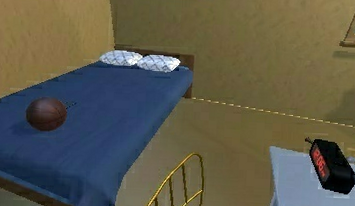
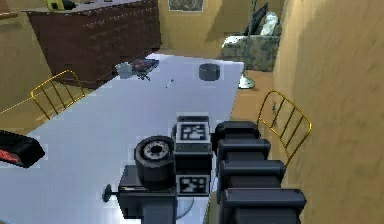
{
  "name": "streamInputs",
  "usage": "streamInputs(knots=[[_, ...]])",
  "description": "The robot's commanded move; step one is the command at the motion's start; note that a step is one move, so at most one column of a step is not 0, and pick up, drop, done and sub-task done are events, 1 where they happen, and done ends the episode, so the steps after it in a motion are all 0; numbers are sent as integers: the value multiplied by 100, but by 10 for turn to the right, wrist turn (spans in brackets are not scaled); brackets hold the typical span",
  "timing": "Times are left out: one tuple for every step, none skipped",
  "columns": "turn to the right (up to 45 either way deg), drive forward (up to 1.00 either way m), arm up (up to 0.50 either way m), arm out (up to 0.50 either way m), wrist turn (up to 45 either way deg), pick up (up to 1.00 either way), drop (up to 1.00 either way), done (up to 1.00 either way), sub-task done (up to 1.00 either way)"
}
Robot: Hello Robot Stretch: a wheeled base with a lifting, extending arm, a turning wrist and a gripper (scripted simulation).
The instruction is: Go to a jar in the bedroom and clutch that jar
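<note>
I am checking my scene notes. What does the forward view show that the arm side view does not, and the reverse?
Forward view: a bed with a blue cover, two pillows and a basketball. Arm side view: the arm, a dark dresser, a patterned armchair and a dark round thing. Both: the pale table, the black clock with a red display, and a gold wire chair.

We record a blue bed cover (image 1: pixel 95 122), white-and-blue patterned pillows (image 1: pixel 139 60), a reddish-brown ball (image 1: pixel 47 112), a black, red-faced clock (image 1: pixel 333 165), and a dark brown dresser (image 2: pixel 100 45).
</note>
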Motion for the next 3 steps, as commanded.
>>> streamInputs(knots=[[0,0,0,0,450,0,0,0,0],[0,0,0,0,450,0,0,0,0],[0,0,0,0,450,0,0,0,0]])
